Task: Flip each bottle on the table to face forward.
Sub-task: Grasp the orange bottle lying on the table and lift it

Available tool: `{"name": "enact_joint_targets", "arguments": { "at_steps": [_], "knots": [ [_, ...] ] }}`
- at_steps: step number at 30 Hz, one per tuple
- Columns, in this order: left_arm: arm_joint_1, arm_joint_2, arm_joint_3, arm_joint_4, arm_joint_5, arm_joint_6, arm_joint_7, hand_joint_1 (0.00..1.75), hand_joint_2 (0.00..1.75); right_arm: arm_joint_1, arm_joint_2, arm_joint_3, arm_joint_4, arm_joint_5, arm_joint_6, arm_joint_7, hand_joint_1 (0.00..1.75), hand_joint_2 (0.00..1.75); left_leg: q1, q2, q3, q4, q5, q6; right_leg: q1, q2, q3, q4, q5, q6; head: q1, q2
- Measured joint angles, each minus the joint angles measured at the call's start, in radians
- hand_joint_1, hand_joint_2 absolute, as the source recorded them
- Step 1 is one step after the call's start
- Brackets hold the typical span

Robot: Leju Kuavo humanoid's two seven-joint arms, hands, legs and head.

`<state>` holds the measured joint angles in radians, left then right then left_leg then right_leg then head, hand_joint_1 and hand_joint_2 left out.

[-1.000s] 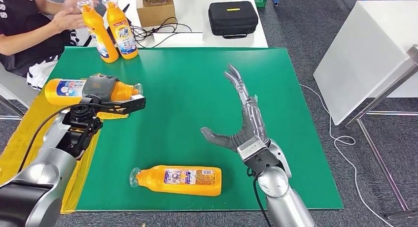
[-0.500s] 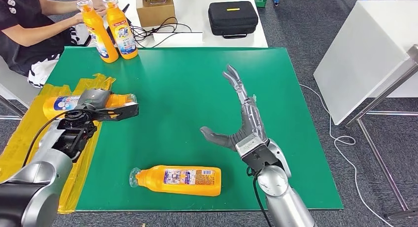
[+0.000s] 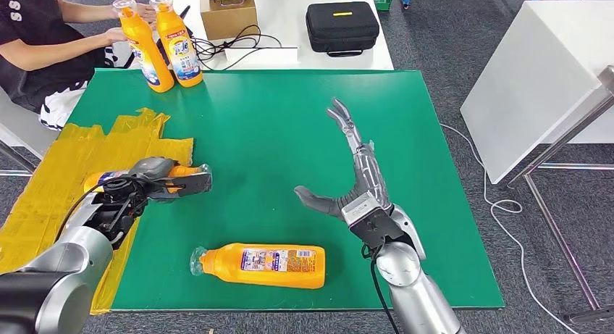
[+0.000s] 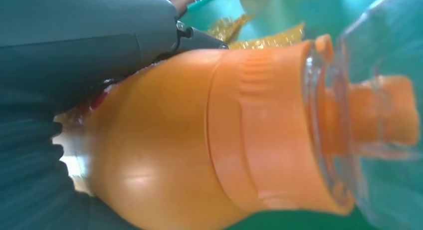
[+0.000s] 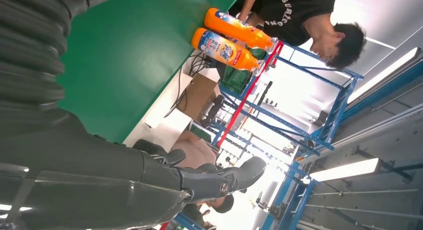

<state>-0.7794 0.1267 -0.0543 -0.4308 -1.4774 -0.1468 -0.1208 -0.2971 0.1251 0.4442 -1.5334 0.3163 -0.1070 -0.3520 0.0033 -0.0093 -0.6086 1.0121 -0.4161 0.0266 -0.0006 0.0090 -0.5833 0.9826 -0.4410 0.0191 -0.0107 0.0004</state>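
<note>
Our left hand grips one bottle sideways at the table's left edge; another bottle lies unturned near us; our right hand hovers spread, empty. Two bottles stand done.

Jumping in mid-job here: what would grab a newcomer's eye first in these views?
The left robot hand grips an orange bottle lying sideways at the green table's left edge, over yellow tape. Another orange bottle lies flat near the front edge, while the right robot hand hovers open above mid-table. Two upright bottles stand at the far left corner, where a person touches one.
</note>
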Motion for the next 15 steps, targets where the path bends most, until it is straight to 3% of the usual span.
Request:
{"name": "enact_joint_targets", "arguments": {
  "at_steps": [1,2,15],
  "knots": [
    [0.0,-0.002,0.0,0.004,0.0,-0.002,0.001,0.04,1.75,-0.001,0.0,-0.002,0.004,0.001,-0.002,-0.001,0.0,1.75,0.0,0.0,0.0,0.0,0.0,0.0,0.0,0.0,0.0,0.0,0.0,0.0,0.0,0.0],
    [-0.001,-0.004,0.0,0.007,0.0,-0.003,0.001,0.0,1.75,-0.002,0.0,-0.004,0.007,0.001,-0.003,-0.002,0.0,1.75,0.0,0.0,0.0,0.0,0.0,0.0,0.0,0.0,0.0,0.0,0.0,0.0,0.0,0.0],
    [-0.017,-0.032,0.0,0.037,-0.001,0.002,0.025,0.0,1.75,-0.021,0.0,-0.015,0.052,-0.001,-0.014,-0.016,0.0,1.75,0.0,0.0,0.001,0.0,0.0,0.0,0.0,0.0,0.001,0.0,0.0,0.0,0.0,0.0]
  ]
}}
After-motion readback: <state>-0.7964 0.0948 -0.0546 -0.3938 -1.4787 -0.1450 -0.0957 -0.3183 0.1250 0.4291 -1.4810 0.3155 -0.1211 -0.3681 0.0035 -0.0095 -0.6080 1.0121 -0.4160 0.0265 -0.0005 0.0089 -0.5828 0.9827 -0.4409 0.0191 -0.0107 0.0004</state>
